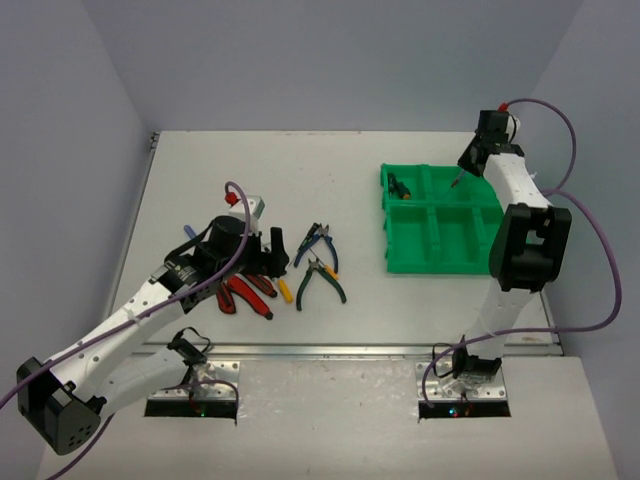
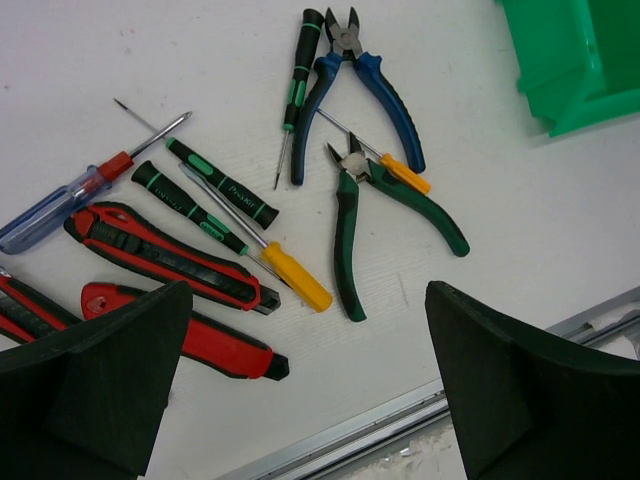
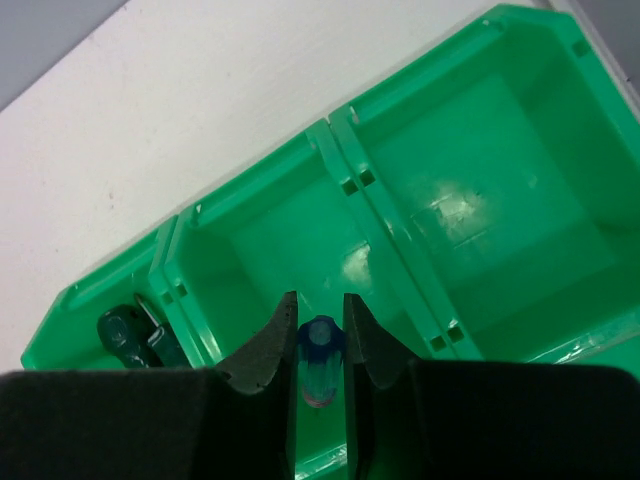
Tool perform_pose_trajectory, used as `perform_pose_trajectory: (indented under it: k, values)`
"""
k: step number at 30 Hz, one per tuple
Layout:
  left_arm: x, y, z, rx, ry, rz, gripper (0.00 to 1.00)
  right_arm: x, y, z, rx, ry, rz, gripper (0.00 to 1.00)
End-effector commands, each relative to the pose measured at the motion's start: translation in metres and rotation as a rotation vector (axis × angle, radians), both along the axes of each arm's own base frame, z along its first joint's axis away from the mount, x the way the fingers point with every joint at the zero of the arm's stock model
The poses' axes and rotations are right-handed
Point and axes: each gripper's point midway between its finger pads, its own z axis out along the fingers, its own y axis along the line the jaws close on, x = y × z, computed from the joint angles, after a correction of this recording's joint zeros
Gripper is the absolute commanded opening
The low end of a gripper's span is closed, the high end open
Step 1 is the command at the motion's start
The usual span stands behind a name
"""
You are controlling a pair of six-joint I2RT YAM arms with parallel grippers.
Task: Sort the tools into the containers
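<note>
Screwdriver (image 3: 320, 362) sits clamped in the right gripper (image 3: 320, 318) over the tray (image 3: 480, 160); left gripper (image 2: 310, 345) gapes wide.

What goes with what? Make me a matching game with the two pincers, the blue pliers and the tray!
1. left pincer
2. right pincer
3. blue pliers
4. tray

a. lying beside green pliers
b. shut on a screwdriver
c. has a dark tool in a corner compartment
d. wide open

Pairs: 1-d, 2-b, 3-a, 4-c
</note>
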Motion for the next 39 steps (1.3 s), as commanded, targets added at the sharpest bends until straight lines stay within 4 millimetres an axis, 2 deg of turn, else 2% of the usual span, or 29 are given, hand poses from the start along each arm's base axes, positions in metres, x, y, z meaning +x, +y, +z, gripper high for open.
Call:
perform_pose_trajectory:
  k: [1,2,3,6,7,9,11,13,15,17,18,22,24,25,26,27,28,29,30,33,35,36,39]
  values:
    - [0.006,-0.007,0.012,-0.025,-0.049,-0.029,1.00,0.015,0.012,0.015,0.043,-0.045,0.032,0.03]
    - [0.006,-0.007,0.011,-0.022,-0.049,-0.025,1.00,0.014,0.013,0.011,0.052,-0.034,0.036,0.06]
    - [0.006,-0.006,0.012,-0.022,-0.049,-0.022,1.00,0.013,0.015,0.007,0.060,-0.019,0.040,0.14]
    - [0.009,0.001,0.012,-0.006,-0.055,0.023,1.00,0.007,0.022,0.003,0.091,-0.015,0.062,0.47]
    - [0.012,0.005,0.011,0.007,-0.057,0.048,1.00,0.003,0.025,0.000,0.103,-0.010,0.066,0.61]
    - [0.015,0.012,0.006,0.034,-0.036,0.096,1.00,-0.001,0.032,0.012,0.125,-0.022,0.085,0.68]
    - [0.022,0.025,-0.004,0.073,0.000,0.167,1.00,-0.008,0.041,0.033,0.140,-0.045,0.123,0.73]
    - [0.026,0.032,-0.011,0.094,0.029,0.215,1.00,-0.011,0.046,0.040,0.133,-0.052,0.144,0.79]
    - [0.038,0.061,-0.013,0.113,0.056,0.373,1.00,-0.031,0.060,0.065,0.154,-0.082,0.207,0.86]
    - [0.044,0.079,-0.013,0.123,0.072,0.496,1.00,-0.053,0.077,0.075,0.182,-0.090,0.265,0.87]
    - [0.047,0.087,-0.012,0.126,0.075,0.562,1.00,-0.064,0.085,0.076,0.190,-0.101,0.290,0.98]
    - [0.054,0.115,-0.011,0.089,0.092,0.870,1.00,-0.115,0.113,0.068,0.241,-0.189,0.366,0.99]
    - [0.054,0.129,-0.011,0.074,0.111,0.972,1.00,-0.137,0.125,0.048,0.296,-0.197,0.396,0.99]
    - [0.055,0.137,-0.012,0.065,0.121,1.024,1.00,-0.145,0.132,0.044,0.321,-0.215,0.416,0.99]
    - [0.056,0.144,-0.014,0.054,0.132,1.076,1.00,-0.148,0.139,0.051,0.342,-0.259,0.446,0.99]
    - [0.059,0.151,-0.015,0.053,0.141,1.116,1.00,-0.157,0.142,0.034,0.375,-0.244,0.438,0.99]
    - [0.061,0.164,-0.016,0.043,0.147,1.173,1.00,-0.162,0.146,0.030,0.395,-0.249,0.450,0.99]
    - [0.063,0.165,-0.016,0.037,0.152,1.185,1.00,-0.163,0.147,0.026,0.396,-0.253,0.454,0.99]
    - [0.066,0.178,-0.018,0.028,0.160,1.231,1.00,-0.165,0.152,0.020,0.417,-0.239,0.481,0.99]
    - [0.086,0.207,-0.042,-0.008,0.208,1.293,1.00,-0.169,0.167,0.008,0.478,-0.177,0.564,0.99]
    - [0.103,0.209,-0.063,0.001,0.251,1.265,0.99,-0.170,0.174,0.007,0.517,-0.158,0.602,0.99]
    - [0.105,0.211,-0.081,0.034,0.307,1.271,0.99,-0.169,0.175,0.007,0.522,-0.158,0.604,0.99]
    - [0.104,0.223,-0.119,0.100,0.461,1.316,0.92,-0.170,0.172,0.004,0.506,-0.170,0.590,0.99]
